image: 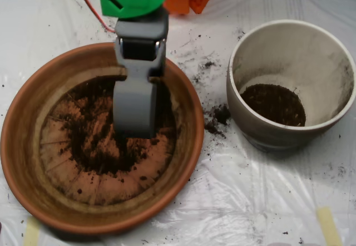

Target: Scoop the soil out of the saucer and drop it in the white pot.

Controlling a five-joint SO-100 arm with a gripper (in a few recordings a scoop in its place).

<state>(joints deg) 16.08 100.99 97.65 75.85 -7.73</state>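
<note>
Scoop (134, 109) hangs above the saucer (22, 146), over the soil (105, 146); I can't tell whether its fingers are apart.

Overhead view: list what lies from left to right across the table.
Terracotta saucer with the grey scoop over the soil inside it → spilled soil clump on the plastic sheet → white pot with soil at its bottom.

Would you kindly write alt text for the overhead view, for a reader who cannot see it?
A grey scoop on a robot arm hangs above a terracotta saucer, over dark soil spread on its ridged bottom. To the right stands a white pot with soil in its base, and spilled crumbs lie on the plastic sheet between them.
</note>
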